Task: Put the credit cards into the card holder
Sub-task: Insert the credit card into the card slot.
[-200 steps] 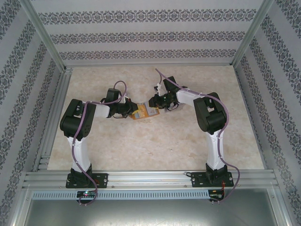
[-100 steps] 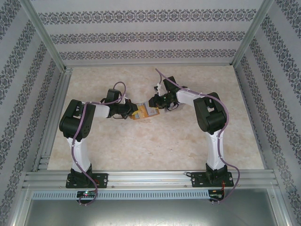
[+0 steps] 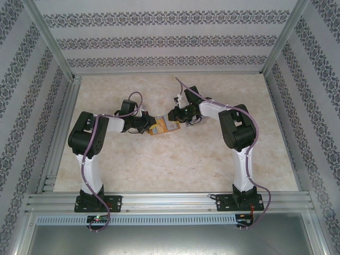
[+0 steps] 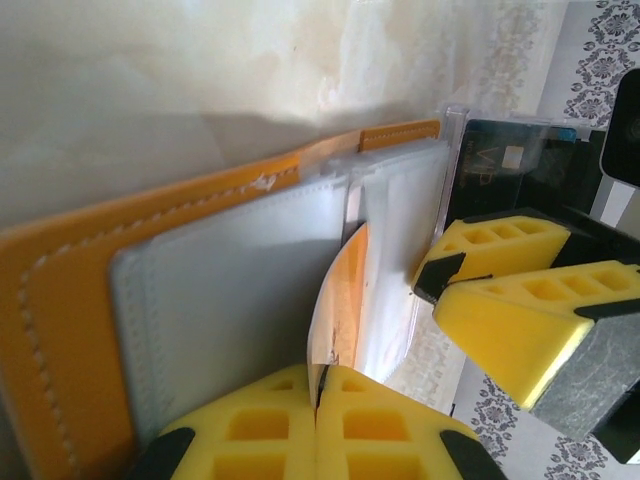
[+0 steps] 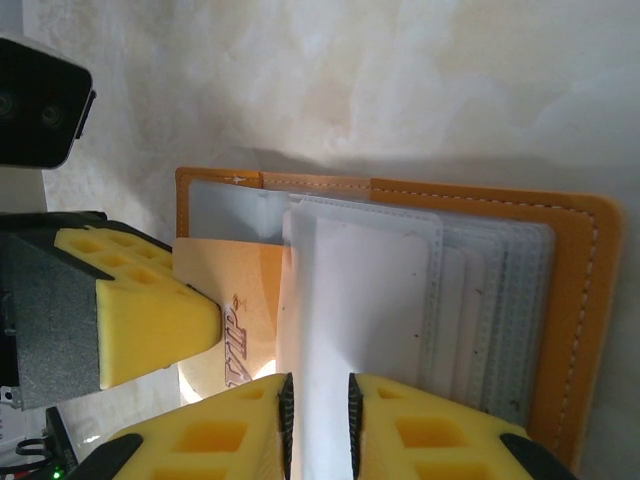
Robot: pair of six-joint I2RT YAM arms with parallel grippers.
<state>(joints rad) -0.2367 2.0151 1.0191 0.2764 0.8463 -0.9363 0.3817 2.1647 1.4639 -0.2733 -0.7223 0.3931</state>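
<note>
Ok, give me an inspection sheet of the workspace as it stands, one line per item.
Surface: pale marbled table.
Job's things: card holder open between the grippers; pale sheet over its sleeves, card or sleeve, cannot tell.
Beside the holder: clear plastic box with dark cards.
Grippers: left gripper shut on a thin flap of the holder; right gripper part open at the pale sheet.
Cables: purple cables run along both arms.
Surroundings: patterned walls, metal frame.
</note>
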